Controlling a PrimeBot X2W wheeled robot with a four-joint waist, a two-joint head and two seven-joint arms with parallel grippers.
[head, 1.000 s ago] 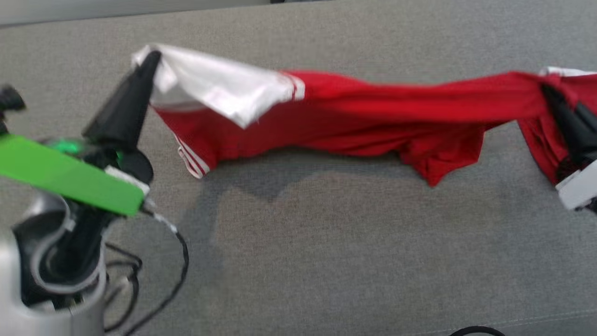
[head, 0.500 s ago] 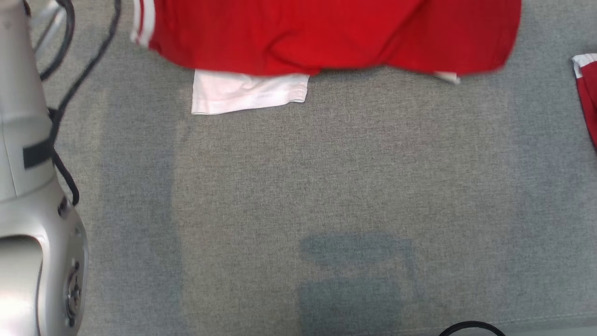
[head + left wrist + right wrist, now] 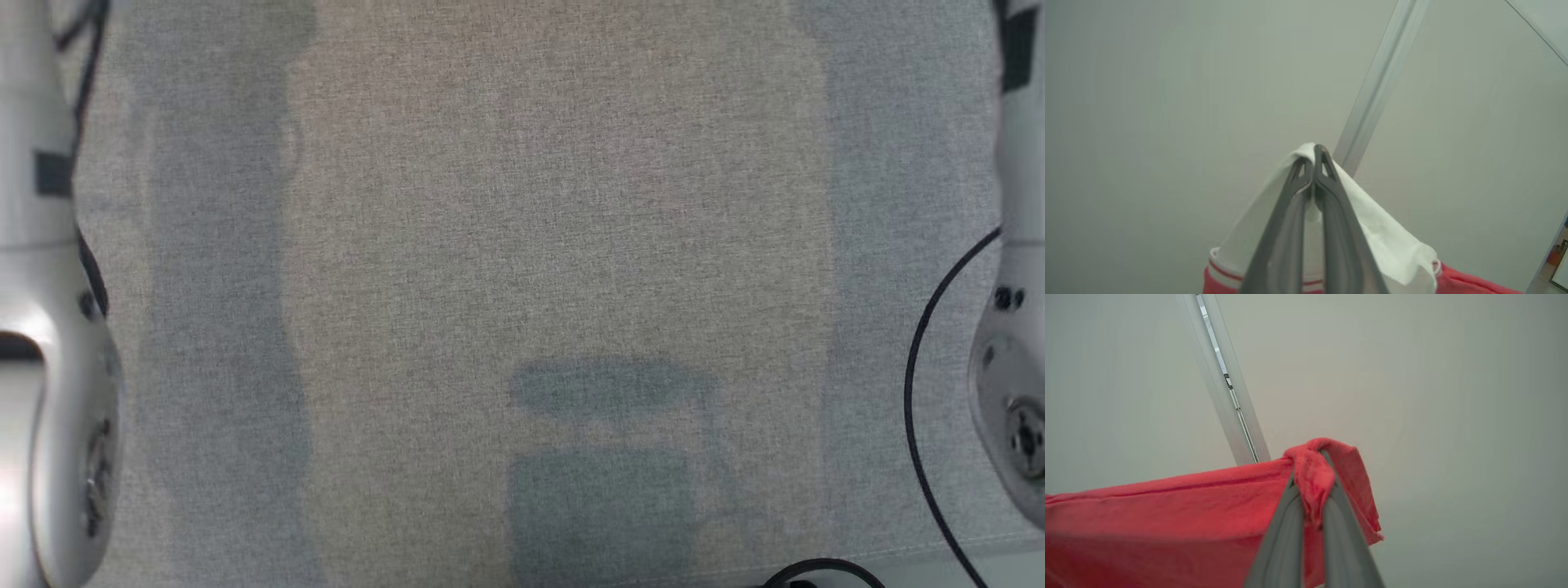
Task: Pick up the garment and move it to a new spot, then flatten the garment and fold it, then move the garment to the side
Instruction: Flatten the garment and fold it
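Observation:
The garment is a red shirt with white sleeves and white stripes. In the left wrist view my left gripper (image 3: 1315,153) is shut on a white part of the garment (image 3: 1384,241), which drapes down both sides of the fingers, with red cloth at the bottom edge. Over in the right wrist view my right gripper (image 3: 1314,465) is shut on a bunched red corner of the garment (image 3: 1167,514), and the cloth stretches away to the left. Both grippers are held up against a pale wall. Only my two pale forearms (image 3: 49,327) (image 3: 1012,343) appear in the head view, at the left and right edges.
Grey fabric surface (image 3: 522,245) spreads across the head view, with my shadow at its lower middle. A black cable (image 3: 922,408) loops at the right and another cable (image 3: 816,567) at the bottom edge. A pale metal rail (image 3: 1380,81) (image 3: 1224,379) runs along the wall.
Both arms have lifted the garment up and out of the head view. One second ago it hung stretched between the grippers just above the grey surface.

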